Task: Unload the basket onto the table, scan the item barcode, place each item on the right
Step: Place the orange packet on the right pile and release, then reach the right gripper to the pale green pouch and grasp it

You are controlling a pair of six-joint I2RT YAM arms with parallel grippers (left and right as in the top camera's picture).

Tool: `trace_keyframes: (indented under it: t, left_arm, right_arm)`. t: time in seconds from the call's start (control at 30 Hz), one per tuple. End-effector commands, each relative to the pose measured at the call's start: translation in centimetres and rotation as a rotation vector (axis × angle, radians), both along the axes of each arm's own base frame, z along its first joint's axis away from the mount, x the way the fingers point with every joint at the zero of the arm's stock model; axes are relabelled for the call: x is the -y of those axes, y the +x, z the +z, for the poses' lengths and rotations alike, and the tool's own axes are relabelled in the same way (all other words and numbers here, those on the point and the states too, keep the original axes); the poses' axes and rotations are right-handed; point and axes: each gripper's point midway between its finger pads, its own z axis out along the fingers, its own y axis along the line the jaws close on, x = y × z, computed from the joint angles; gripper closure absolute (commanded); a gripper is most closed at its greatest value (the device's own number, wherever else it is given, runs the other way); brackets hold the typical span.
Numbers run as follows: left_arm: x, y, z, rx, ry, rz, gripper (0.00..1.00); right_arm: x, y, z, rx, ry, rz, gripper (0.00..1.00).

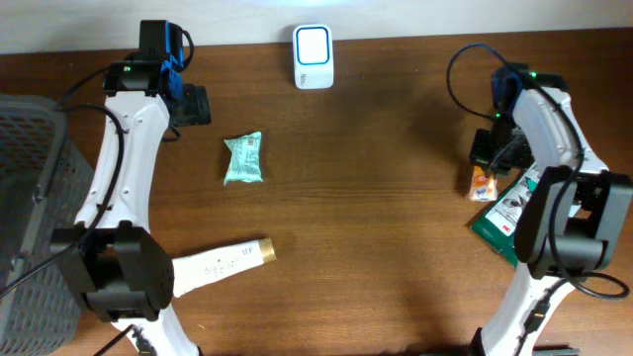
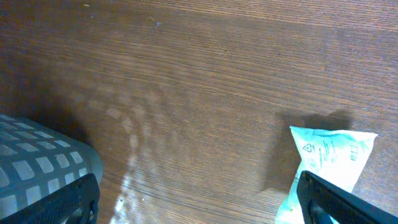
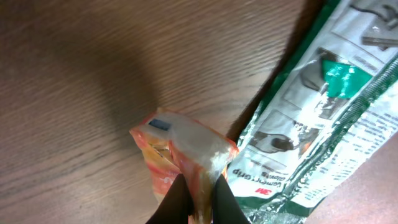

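Right gripper (image 3: 200, 196) pinches the orange snack packet (image 3: 180, 144) by 1 edge, likely leaving its faces free for the far scanner (image 1: 313, 56); left gripper (image 2: 199, 202) hangs wide, empty.

Red 3M logo on green-white package (image 3: 329, 106); recycling sign on pale teal packet (image 2: 329, 152).

We see a grey mesh basket (image 1: 25, 133), and on the brown wooden table (image 1: 376, 218) a mint-green foil packet (image 1: 243, 159), gold-capped white tube (image 1: 216, 264), green-and-white printed bag (image 1: 500, 218).
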Motion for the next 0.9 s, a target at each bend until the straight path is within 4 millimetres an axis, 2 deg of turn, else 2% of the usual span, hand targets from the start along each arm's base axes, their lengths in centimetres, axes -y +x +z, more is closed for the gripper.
trace_keyframes:
  t: [0.0,0.03,0.07,0.1,0.13,0.2,0.27,0.3,0.33,0.4,0.43,0.5,0.53,0.6,0.63,0.67,0.73,0.8,0.83,0.87]
  left_arm:
    - [-0.2,0.0,1.1,0.025,0.006,0.004,0.01]
    - [-0.2,0.0,1.1,0.025,0.006,0.004,0.01]
    - [-0.2,0.0,1.1,0.025,0.006,0.004,0.01]
    - [-0.2,0.0,1.1,0.025,0.006,0.004,0.01]
    - [-0.2,0.0,1.1,0.025,0.006,0.004,0.01]
    - [-0.2,0.0,1.1,0.025,0.006,0.004,0.01]
    - [-0.2,0.0,1.1,0.025,0.006,0.004,0.01]
    - [-0.2,0.0,1.1,0.025,0.006,0.004,0.01]
    - [-0.2,0.0,1.1,0.025,0.006,0.004,0.01]
    - [-0.2,0.0,1.1,0.025,0.006,0.004,0.01]
    - [-0.2,0.0,1.1,0.025,0.006,0.004,0.01]
    - [-0.2,0.0,1.1,0.025,0.006,0.004,0.01]
    - [-0.2,0.0,1.1,0.025,0.006,0.004,0.01]
    - [-0.2,0.0,1.1,0.025,0.006,0.004,0.01]
    - [-0.2,0.0,1.1,0.025,0.006,0.004,0.01]
    - [-0.2,0.0,1.1,0.025,0.006,0.004,0.01]
    - [-0.2,0.0,1.1,0.025,0.006,0.004,0.01]
    - [-0.2,0.0,1.1,0.025,0.006,0.004,0.01]
    - [-0.2,0.0,1.1,0.025,0.006,0.004,0.01]
    - [-0.2,0.0,1.1,0.025,0.006,0.004,0.01]
  right_arm:
    - [2.3,0.2,0.1,0.041,-0.013,-0.076,0.96]
    - [3.0,0.3,0.1,0.054,-0.015,-0.093,0.89]
    - [2.9,0.5,0.1,0.06,-0.003,-0.096,0.34]
    - [1.7,0.8,0.1,0.075,0.059,-0.096,0.12]
    - [0.8,1.2,0.3,0.087,0.094,-0.09,0.02]
    - [-1.8,2.6,1.9,0.136,0.128,-0.03,0.02]
    - [-6.1,4.4,4.3,0.212,0.202,0.052,0.02]
    - [-10.8,5.4,6.0,0.268,0.288,0.142,0.02]
    - [-16.3,6.4,7.0,0.325,0.416,0.235,0.02]
    - [-22.8,8.1,7.5,0.395,0.534,0.228,0.02]
    - [-25.8,8.8,7.2,0.416,0.564,0.189,0.02]
    - [-31.9,8.8,5.6,0.408,0.616,0.162,0.0]
    - [-34.8,8.4,4.7,0.395,0.64,0.147,0.07]
    - [-39.4,7.9,2.8,0.375,0.68,0.072,0.13]
    - [-41.0,7.5,1.4,0.352,0.678,-0.007,0.15]
    - [-43.2,7.2,0.1,0.345,0.699,-0.027,0.21]
    - [-46.0,6.4,-1.6,0.342,0.72,-0.001,0.32]
    - [-47.8,5.2,-3.2,0.313,0.723,-0.003,0.39]
    - [-48.3,4.6,-4.4,0.291,0.717,-0.016,0.41]
    - [-48.3,4.5,-4.5,0.284,0.717,-0.015,0.42]
